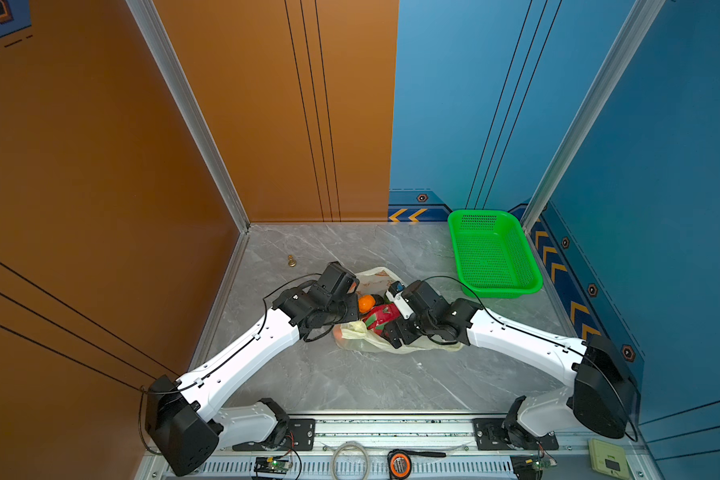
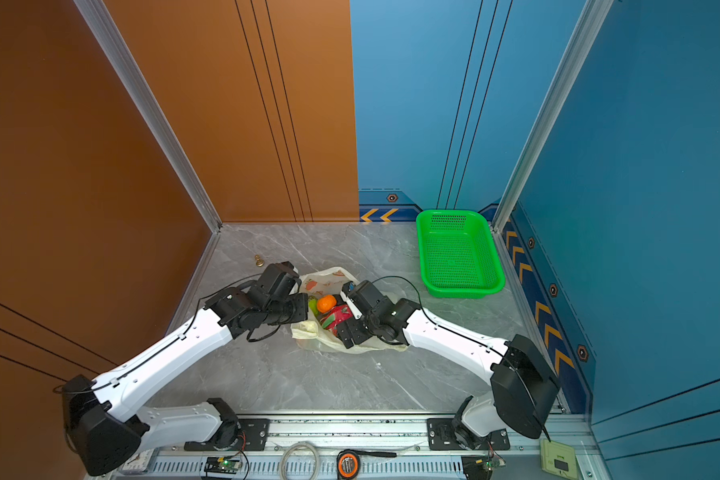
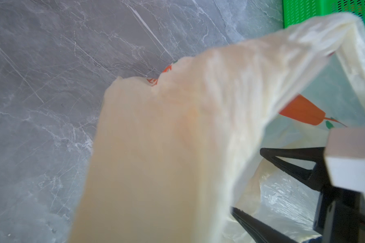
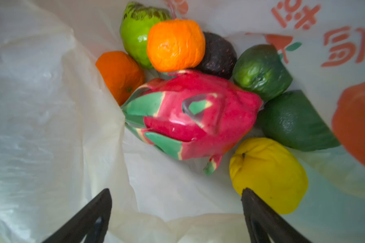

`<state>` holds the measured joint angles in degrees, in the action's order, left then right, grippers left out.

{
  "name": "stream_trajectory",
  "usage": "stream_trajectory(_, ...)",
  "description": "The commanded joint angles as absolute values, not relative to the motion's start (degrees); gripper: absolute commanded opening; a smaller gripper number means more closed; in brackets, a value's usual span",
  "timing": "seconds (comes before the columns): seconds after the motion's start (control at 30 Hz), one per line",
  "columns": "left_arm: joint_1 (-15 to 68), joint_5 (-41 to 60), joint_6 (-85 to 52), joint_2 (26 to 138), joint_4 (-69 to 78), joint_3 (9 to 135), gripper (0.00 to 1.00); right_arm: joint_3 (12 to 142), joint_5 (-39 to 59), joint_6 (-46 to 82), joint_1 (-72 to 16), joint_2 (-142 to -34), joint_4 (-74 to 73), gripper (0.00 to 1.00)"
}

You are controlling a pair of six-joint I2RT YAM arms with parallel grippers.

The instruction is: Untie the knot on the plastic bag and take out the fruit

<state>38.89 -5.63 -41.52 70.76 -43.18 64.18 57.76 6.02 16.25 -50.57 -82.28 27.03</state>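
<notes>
Your left hand (image 1: pixel 351 302) is pinching the thin, slippery plastic bag (image 3: pixel 177 147) on the tabletop (image 1: pixel 350 382), holding its rim up. Your right hand (image 4: pixel 175 190) is hovering open above the fruit (image 4: pixel 175 45) inside; judge the light, smooth dragon fruit (image 4: pixel 198 122) best gripped mid-body.

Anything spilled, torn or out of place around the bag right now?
Nothing spilled: the fruit lie inside the open bag. Only oddity: a small brass figure standing alone on the table, apart from the bag.
</notes>
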Motion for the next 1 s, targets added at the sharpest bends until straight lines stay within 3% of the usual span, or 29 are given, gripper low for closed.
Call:
stream_trajectory(0.0,39.99,-9.08,-42.88,69.61,-44.73,66.21,0.00,54.59,5.12,15.26,-53.79,-78.09,32.39,0.95)
stream_trajectory(0.27,41.68,-6.42,-40.19,69.26,-44.69,66.29,0.00,52.46,5.99,17.67,-59.02,-78.13,35.24,0.96)
stream_trajectory(0.77,44.35,-5.29,-36.05,59.94,-41.63,56.47,0.00,82.31,10.15,23.33,-47.74,-96.86,37.88,0.98)
stream_trajectory(0.97,44.69,-5.35,-35.25,59.04,-40.69,54.87,0.00,78.16,-0.55,23.29,-43.23,-97.75,24.49,0.98)
